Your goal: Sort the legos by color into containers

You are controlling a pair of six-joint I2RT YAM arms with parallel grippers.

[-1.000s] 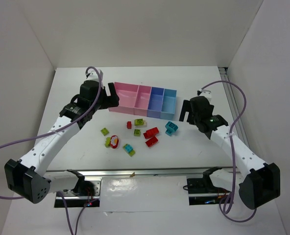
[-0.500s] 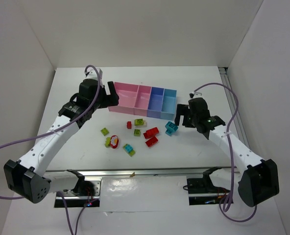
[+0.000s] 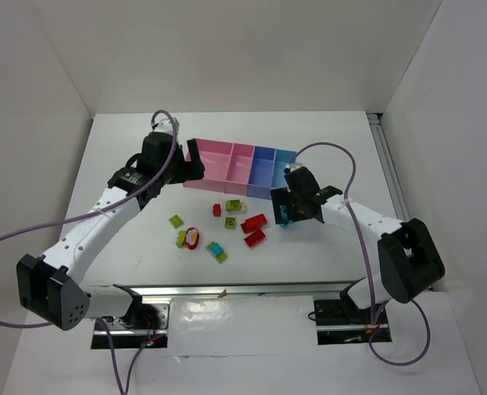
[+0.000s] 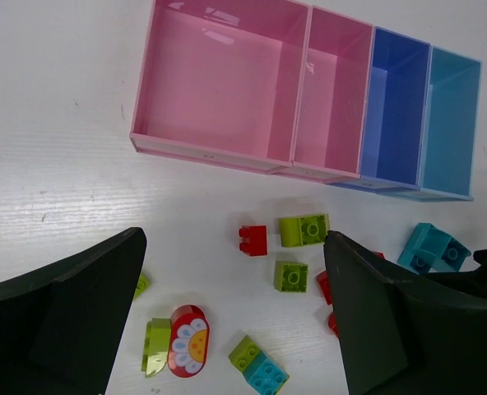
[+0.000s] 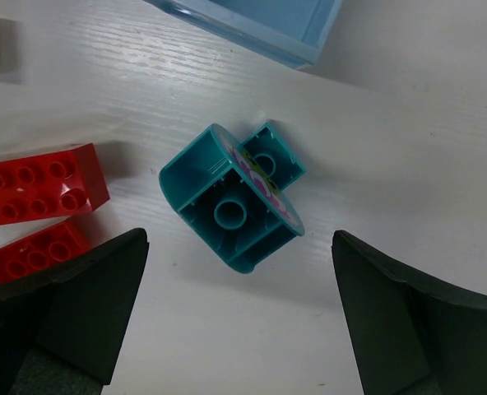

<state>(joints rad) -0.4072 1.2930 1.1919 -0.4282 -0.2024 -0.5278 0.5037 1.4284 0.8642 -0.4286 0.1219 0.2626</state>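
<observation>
right gripper (image 5: 238, 247) swung in over the teal lego (image 5: 227, 206) — jaws spread, nothing held yet — grab looks next.

Four joined bins stand in a row: two pink bins (image 4: 211, 82), one blue bin (image 4: 400, 107) and one light blue bin (image 4: 451, 123). Thirteen legos in all: four red legos (image 4: 252, 239), one a rounded flower-printed piece (image 4: 188, 340); five lime green legos (image 4: 303, 230); one cream-white lego; three teal legos (image 5: 227, 214), though two that touch may be one piece.
</observation>
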